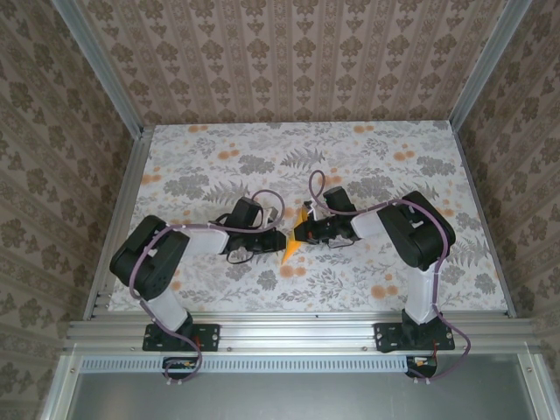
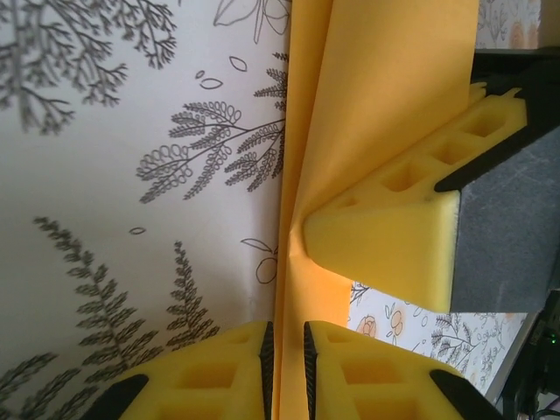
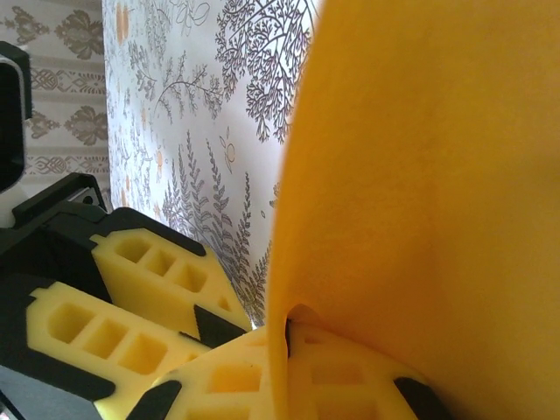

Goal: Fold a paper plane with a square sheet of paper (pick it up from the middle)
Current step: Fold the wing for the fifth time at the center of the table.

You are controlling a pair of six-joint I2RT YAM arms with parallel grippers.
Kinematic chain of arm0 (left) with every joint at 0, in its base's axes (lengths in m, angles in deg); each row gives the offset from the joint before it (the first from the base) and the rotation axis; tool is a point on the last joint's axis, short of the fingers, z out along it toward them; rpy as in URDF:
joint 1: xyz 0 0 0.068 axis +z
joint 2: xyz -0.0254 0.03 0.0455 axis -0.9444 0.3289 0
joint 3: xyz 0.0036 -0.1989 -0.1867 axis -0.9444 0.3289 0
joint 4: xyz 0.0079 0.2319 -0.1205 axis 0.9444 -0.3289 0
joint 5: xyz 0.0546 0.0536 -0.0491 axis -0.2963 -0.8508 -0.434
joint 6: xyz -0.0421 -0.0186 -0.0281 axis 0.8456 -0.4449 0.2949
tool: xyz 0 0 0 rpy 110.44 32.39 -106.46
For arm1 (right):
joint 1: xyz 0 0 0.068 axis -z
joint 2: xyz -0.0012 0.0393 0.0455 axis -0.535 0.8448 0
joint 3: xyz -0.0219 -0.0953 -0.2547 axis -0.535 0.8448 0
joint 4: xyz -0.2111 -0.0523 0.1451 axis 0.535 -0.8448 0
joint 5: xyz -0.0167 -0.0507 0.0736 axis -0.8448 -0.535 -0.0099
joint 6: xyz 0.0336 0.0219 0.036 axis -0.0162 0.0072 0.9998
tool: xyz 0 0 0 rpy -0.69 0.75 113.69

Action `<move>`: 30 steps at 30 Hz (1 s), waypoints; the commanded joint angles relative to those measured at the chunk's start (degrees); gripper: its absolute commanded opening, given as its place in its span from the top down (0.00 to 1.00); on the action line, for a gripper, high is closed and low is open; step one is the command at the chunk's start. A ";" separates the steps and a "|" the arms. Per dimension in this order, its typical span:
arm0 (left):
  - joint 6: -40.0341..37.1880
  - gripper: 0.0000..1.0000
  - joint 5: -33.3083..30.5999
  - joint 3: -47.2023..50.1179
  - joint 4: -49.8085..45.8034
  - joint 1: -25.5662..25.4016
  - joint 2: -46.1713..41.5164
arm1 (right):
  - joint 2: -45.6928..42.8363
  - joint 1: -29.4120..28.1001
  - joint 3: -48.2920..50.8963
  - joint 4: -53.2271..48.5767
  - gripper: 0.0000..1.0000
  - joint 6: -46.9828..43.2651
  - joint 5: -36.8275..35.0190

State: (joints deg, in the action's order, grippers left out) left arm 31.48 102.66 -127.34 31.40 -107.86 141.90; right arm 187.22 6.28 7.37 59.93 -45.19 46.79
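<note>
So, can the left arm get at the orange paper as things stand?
Likely yes: the left gripper is part open around the orange paper, near the right gripper, which grips it.

The table (image 1: 262,149) is being covered by a white cloth printed with grey ferns and leaves. Small orange flower prints (image 1: 229,154) are being shown scattered over it, one cluster toward eleven o'clock and another toward five o'clock. The space is being enclosed at nine, twelve and three o'clock by brown damask wallpaper (image 1: 297,52). Aluminium rails (image 1: 297,331) are being seen along the six o'clock edge, with a grey panel (image 1: 297,398) below.
</note>
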 commanded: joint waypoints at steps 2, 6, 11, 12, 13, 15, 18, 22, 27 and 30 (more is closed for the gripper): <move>-1.51 0.81 1.44 -1.43 -1.56 -0.64 1.49 | 0.90 0.40 1.03 0.70 0.94 -0.75 1.14; -2.32 0.82 1.00 -1.95 -2.64 -1.08 2.19 | 1.06 0.40 1.25 0.75 0.90 -0.38 0.80; -3.44 0.83 0.24 -2.64 -4.10 -1.72 2.59 | 1.02 0.49 1.44 0.64 0.87 -0.06 0.03; -3.73 0.83 0.06 -2.75 -4.46 -1.85 2.68 | 1.05 0.49 1.53 0.66 0.86 -0.03 -0.16; -3.92 0.82 -0.23 -2.91 -4.84 -2.05 2.77 | 1.07 0.48 1.55 0.60 0.85 0.05 -0.41; -4.28 0.82 -0.53 -3.16 -5.29 -2.36 2.77 | 1.08 0.41 1.73 0.43 0.83 0.26 -1.03; -5.11 0.82 -1.51 -3.77 -6.97 -2.90 2.68 | 1.07 0.49 1.95 0.23 0.81 0.71 -2.08; -6.99 0.82 -4.25 -5.35 -10.62 -4.21 2.68 | 0.92 0.58 2.42 0.23 0.80 1.41 -3.48; -8.34 0.82 -6.63 -6.39 -13.19 -5.30 2.83 | 0.43 0.66 3.28 0.52 0.88 2.24 -5.61; -8.42 0.82 -7.16 -6.63 -13.52 -5.69 2.77 | 0.15 0.66 3.74 0.33 0.95 2.34 -6.76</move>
State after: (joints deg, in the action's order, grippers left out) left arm 24.99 96.87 -133.20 21.30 -112.62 143.58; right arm 187.18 6.54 9.06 63.30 -42.76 46.12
